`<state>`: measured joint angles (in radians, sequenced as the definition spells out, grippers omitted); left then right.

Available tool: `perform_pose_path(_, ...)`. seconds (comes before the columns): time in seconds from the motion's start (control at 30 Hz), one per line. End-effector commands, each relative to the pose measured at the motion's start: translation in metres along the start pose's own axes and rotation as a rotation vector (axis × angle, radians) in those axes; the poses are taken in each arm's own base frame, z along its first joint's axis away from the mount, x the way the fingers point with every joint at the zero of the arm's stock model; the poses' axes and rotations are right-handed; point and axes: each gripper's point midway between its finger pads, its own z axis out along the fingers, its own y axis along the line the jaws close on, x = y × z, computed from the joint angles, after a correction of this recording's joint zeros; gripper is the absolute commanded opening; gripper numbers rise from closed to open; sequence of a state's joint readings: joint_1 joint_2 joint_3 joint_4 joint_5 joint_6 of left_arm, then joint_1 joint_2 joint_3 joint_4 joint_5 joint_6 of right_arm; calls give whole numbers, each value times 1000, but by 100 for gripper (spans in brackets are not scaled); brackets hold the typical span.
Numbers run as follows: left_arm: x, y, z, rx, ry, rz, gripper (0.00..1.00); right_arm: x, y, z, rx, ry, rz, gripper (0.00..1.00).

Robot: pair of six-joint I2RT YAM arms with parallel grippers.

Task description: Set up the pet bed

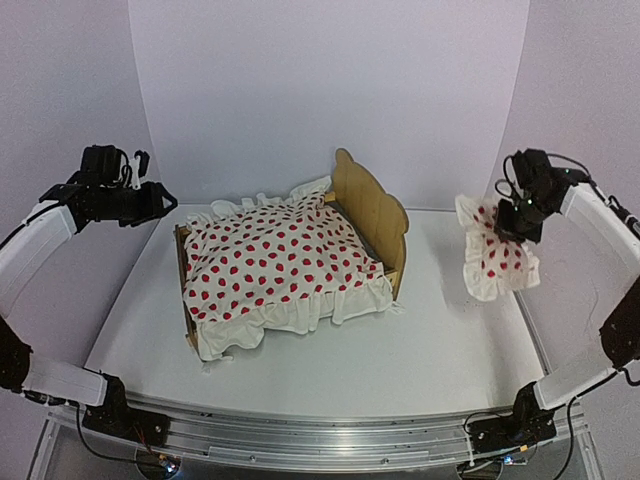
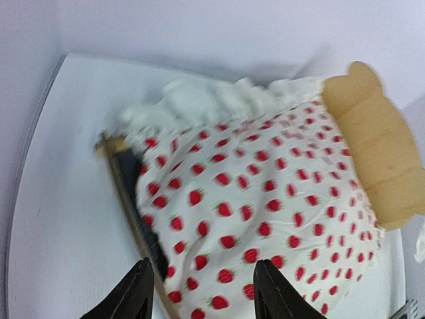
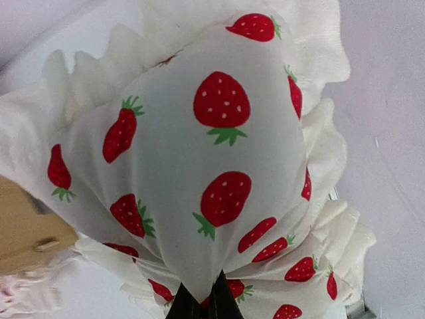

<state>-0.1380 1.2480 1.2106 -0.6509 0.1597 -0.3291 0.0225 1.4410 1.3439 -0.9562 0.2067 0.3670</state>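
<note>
**Duvet on, pillow in the air**

At the left, the left pincer hovers above the worktop beside the foot of the bed. Its fingers are spread with nothing between them. In the middle of the worktop stands the pet bed, its wavy headboard toward the right. The strawberry-print duvet is spread over it and hides nearly all of the frame; its ruffle spills over the near side onto the worktop, while a strip of dark base shows at the foot. At the right, well apart from the bed, the right pincer is pinched tight on the middle of the small matching pillow, which hangs clear of the worktop.

The covering looks done — the pillow appears to be what is left. It has to travel left to the headboard end and be laid down, and the duvet may want squaring.
</note>
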Motion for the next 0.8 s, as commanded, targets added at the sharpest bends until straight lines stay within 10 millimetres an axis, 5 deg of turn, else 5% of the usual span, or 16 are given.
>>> perform_pose_path(0.0, -71, -102, -62, 421, -349, 360, 52, -45, 90, -117, -209, -327, -162, 0)
perform_pose_path(0.1, -60, -164, -92, 628, -425, 573, 58, -46, 161, -180, -373, -488, -288, 0)
perform_pose_path(0.17, -44, -203, -109, 728, -470, 718, 65, -28, 219, -219, -524, -581, -393, 0)
perform_pose_path(0.3, -28, -245, -132, 920, -487, 760, 82, 19, 313, -272, -740, -689, -558, 0)
perform_pose_path(0.4, -31, -263, -129, 974, -453, 710, 99, 49, 366, -286, -850, -702, -597, 0)
perform_pose_path(0.53, -37, -276, -132, 1038, -437, 623, 100, 79, 415, -289, -963, -678, -634, 0)
perform_pose_path(0.7, -46, -275, -124, 1013, -416, 530, 99, 99, 441, -294, -1061, -637, -661, 0)
perform_pose_path(0.73, -46, -273, -117, 989, -396, 511, 94, 101, 444, -295, -1075, -633, -663, 0)
perform_pose_path(0.77, -44, -270, -106, 954, -361, 494, 79, 104, 446, -295, -1087, -627, -674, 0)
